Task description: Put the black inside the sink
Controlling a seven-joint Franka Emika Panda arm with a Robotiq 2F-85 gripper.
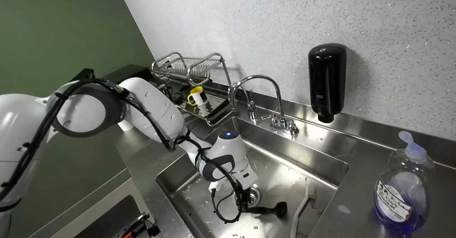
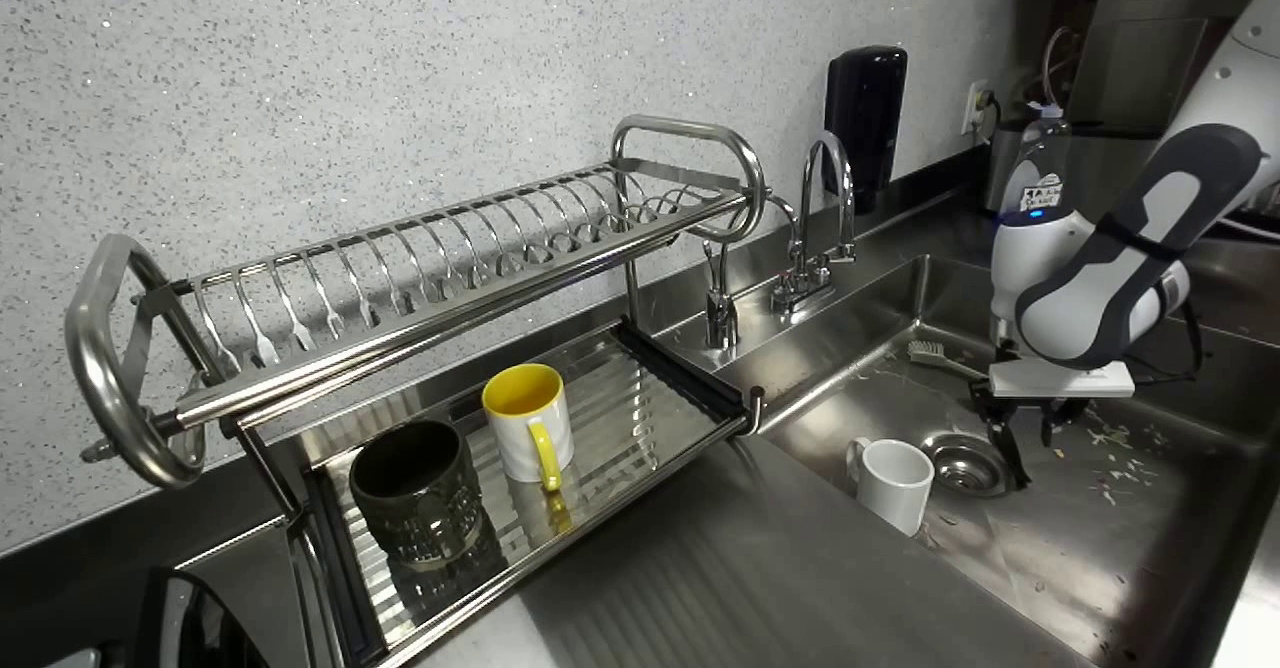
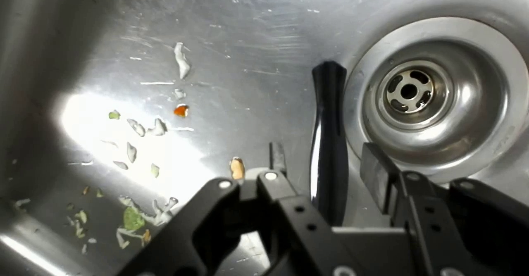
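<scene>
The black utensil (image 1: 263,210) has a long handle and a rounded black head, and lies on the floor of the steel sink (image 1: 295,175). In the wrist view its smooth black handle (image 3: 329,115) lies beside the round drain. My gripper (image 3: 326,160) is open, with one finger on each side of the handle and a visible gap on both sides. In an exterior view the gripper (image 2: 1035,456) points down into the sink (image 2: 1060,548) near the drain; the utensil's handle is discernible there. In another exterior view the fingers (image 1: 243,207) are partly hidden by cables.
A white mug (image 2: 893,488) stands by the drain (image 2: 967,464). A brush (image 1: 302,206) lies in the sink among food scraps. The chrome faucet (image 1: 281,106) rises behind. The dish rack (image 2: 470,258) holds a dark mug (image 2: 415,493) and a yellow-white mug (image 2: 528,428). A soap bottle (image 1: 404,191) stands on the counter.
</scene>
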